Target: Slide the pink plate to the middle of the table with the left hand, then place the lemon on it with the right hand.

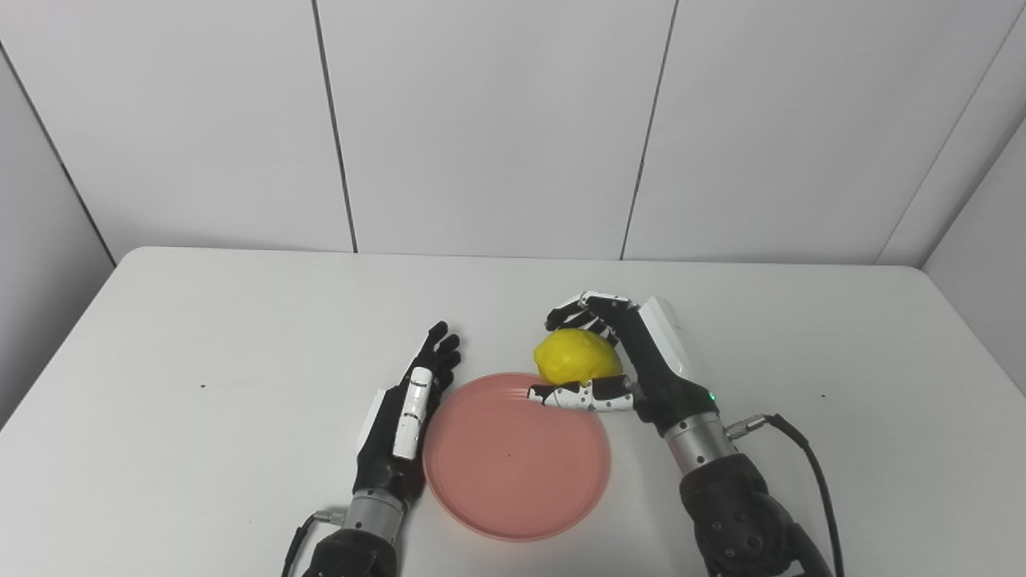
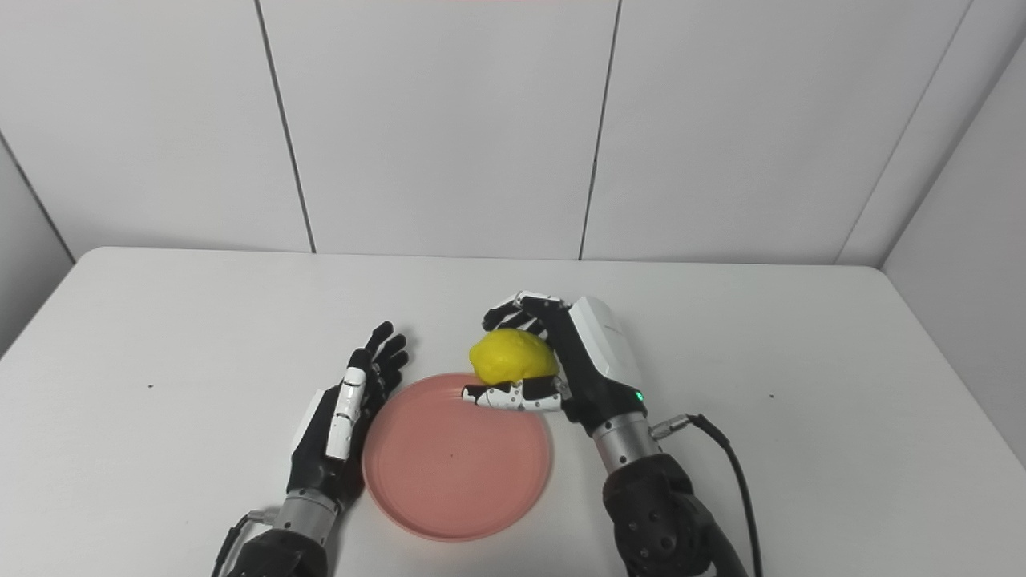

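Plate: your pink plate (image 1: 513, 465) lies flat on the white table (image 1: 200, 336), close to the near edge and roughly centred left to right. Its dish is bare.

Left hand: your left hand (image 1: 409, 417) sits at the plate's 9 o'clock, just beside the rim or touching it; the views do not settle which. The fingers are stretched out straight toward the far wall and grip nothing.

Right hand: your right hand (image 1: 621, 361) stands at the plate's 1 o'clock. The fingers curl over the far side of the lemon (image 1: 577, 357) and the thumb (image 1: 577, 395) crosses under its near side, so the hand is closed around the fruit.

Lemon: it hangs in that grasp over the plate's far rim at about 12 to 1 o'clock, more outside the dish than above it. You cannot tell from these views how high it rides above the table.

Cable: a black cable (image 1: 801, 457) trails from the right wrist toward 4 o'clock, well apart from the plate.

Step in hand: the slide looks finished, and you appear to be carrying the lemon in for placing.

Next move: bring the right hand toward 6 o'clock until the lemon is over the dish centre, lower it, then spread the fingers gently, since a lemon is likely to roll.
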